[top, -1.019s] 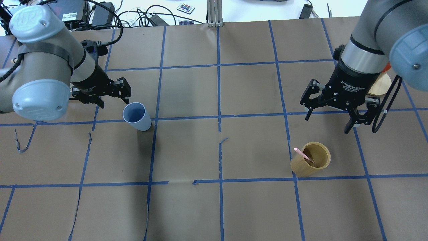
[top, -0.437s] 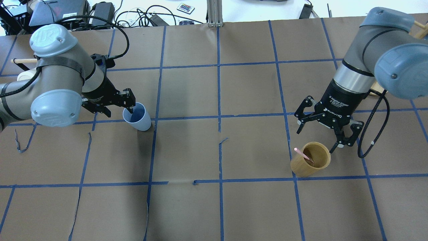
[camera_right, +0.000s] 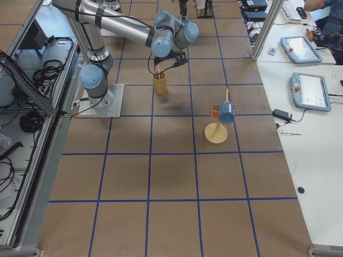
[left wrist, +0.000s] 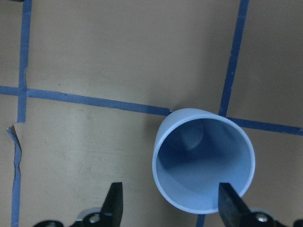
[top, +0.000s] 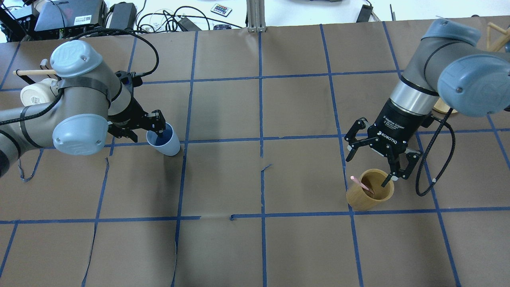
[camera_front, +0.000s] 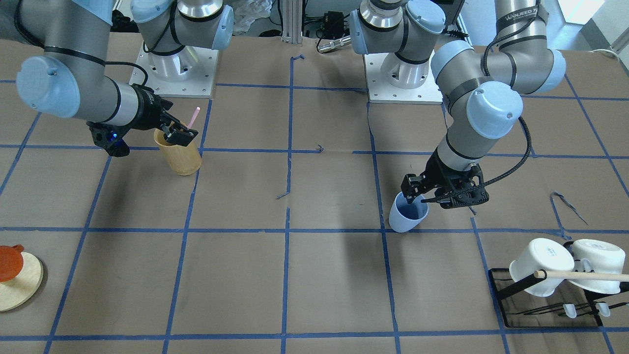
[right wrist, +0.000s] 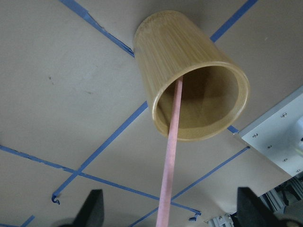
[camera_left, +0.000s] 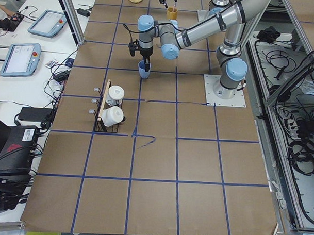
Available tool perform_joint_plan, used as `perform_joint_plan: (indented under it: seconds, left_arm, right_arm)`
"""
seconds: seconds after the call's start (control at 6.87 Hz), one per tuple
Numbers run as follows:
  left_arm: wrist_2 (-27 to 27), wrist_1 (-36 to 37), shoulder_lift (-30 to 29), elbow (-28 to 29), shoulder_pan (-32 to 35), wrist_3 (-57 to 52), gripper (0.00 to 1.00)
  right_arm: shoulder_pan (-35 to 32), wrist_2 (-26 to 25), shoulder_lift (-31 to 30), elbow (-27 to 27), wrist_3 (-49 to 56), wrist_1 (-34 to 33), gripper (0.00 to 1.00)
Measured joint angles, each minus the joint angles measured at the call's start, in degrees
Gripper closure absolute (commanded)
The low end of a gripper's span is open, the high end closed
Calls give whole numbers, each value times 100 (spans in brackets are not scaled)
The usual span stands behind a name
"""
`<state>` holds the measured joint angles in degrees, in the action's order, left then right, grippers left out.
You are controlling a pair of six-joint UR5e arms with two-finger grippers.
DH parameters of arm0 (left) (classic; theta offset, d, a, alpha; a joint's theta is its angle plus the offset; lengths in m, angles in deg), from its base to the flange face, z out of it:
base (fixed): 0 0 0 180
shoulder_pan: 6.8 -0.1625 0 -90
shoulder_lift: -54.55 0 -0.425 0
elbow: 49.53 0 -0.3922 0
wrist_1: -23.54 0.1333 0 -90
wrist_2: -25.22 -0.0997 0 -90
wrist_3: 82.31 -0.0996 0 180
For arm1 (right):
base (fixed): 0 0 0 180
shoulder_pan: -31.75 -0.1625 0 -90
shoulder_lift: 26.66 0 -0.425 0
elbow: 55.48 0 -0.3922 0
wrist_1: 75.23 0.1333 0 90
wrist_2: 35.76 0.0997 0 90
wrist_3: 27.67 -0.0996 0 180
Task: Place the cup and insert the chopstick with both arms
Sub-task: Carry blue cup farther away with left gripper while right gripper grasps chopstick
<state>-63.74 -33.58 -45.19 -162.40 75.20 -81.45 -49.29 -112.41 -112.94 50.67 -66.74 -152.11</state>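
The light blue cup (top: 161, 139) stands upright on the brown paper, empty; it also shows in the front view (camera_front: 408, 216) and the left wrist view (left wrist: 203, 161). My left gripper (top: 147, 132) is open at its rim, one finger over the cup's mouth and the other outside the wall. The pink chopstick (top: 360, 184) leans inside a tan bamboo cylinder (top: 368, 195). My right gripper (top: 368, 167) is open just above the cylinder. In the right wrist view the chopstick (right wrist: 169, 179) rises between the two open fingers, untouched.
A black rack with two white mugs (camera_front: 555, 268) and a wooden rod (camera_front: 585, 275) sits on my left side. A round wooden stand (camera_front: 17, 280) with an orange piece sits on my right side. Blue tape lines grid the paper.
My left gripper moved down to the cup's rim. My right gripper moved toward me and down to just above the bamboo cylinder. Both stayed open.
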Motion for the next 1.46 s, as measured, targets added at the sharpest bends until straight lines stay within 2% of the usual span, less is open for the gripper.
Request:
perform_joint_plan:
  seconds: [0.15, 0.29, 0.44, 0.58, 0.73, 1.02, 1.17, 1.46]
  left_arm:
    - [-4, 190, -68, -86, 0, -2, 25]
    - [-6, 312, -117, -138, 1, 0, 28]
    - [-6, 362, -140, -187, 11, -3, 42]
    - [-5, 381, -147, -239, 24, -4, 61]
    - [-1, 389, -149, -268, 38, 4, 77]
    - [2, 464, -165, -262, 50, 6, 95]
    - [8, 532, -177, -241, 52, 15, 100]
    - [52, 639, -194, -90, 107, 228, 100]
  right_arm:
    - [0, 163, 37, 39, -140, 67, 22]
    - [0, 297, 52, 65, -216, 97, 31]
    - [0, 355, 55, 77, -245, 109, 45]
    - [0, 372, 58, 82, -255, 126, 50]
    - [1, 377, 61, 84, -258, 163, 52]
    - [0, 379, 61, 88, -260, 315, 52]
    - [0, 379, 61, 89, -260, 344, 52]
    - [0, 379, 98, 114, -260, 355, 52]
